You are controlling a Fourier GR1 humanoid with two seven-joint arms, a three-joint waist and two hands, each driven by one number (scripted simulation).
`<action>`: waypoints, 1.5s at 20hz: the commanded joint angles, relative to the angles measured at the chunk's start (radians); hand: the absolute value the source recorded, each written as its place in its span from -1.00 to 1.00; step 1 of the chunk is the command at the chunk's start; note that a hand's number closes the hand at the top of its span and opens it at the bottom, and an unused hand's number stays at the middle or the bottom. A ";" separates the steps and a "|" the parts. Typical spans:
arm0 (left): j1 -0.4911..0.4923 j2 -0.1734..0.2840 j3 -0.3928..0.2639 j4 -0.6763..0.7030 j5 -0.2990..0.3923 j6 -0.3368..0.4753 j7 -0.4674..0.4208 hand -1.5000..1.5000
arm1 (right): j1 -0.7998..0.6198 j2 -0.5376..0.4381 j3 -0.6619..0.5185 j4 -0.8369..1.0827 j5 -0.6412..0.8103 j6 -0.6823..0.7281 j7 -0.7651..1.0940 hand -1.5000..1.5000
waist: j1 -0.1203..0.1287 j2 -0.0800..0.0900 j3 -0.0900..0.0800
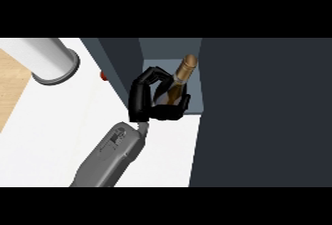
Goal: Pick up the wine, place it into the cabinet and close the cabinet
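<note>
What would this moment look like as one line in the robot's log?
phase: placing | left hand: curled round wine bottle | bottle: inside open cabinet, tilted | cabinet door: open | right hand: not in view

Brown wine btl (181,81) tilted inside open cabinet (170,57).

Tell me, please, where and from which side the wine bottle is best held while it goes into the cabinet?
Grip the wine bottle round its wide body, below the narrow neck, coming from the view's left. The hand already wraps it there, and the cabinet blocks the right side, so only the left is free.
</note>
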 commanded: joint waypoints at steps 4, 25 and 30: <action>-0.057 -0.001 0.087 0.125 0.032 -0.074 -0.047 1.00 | 0.053 0.031 0.040 -0.070 -0.003 -0.010 -0.016 -1.00 | 0.002 0.000 0.000; -0.379 -0.001 0.192 0.570 0.113 -0.095 -0.130 1.00 | 0.096 0.049 0.061 -0.076 -0.034 0.019 -0.055 -1.00 | -0.026 0.006 0.000; -0.449 -0.001 0.224 0.682 0.118 -0.101 -0.231 1.00 | 0.011 0.020 0.022 -0.032 -0.055 0.014 -0.011 -1.00 | -0.032 0.010 0.000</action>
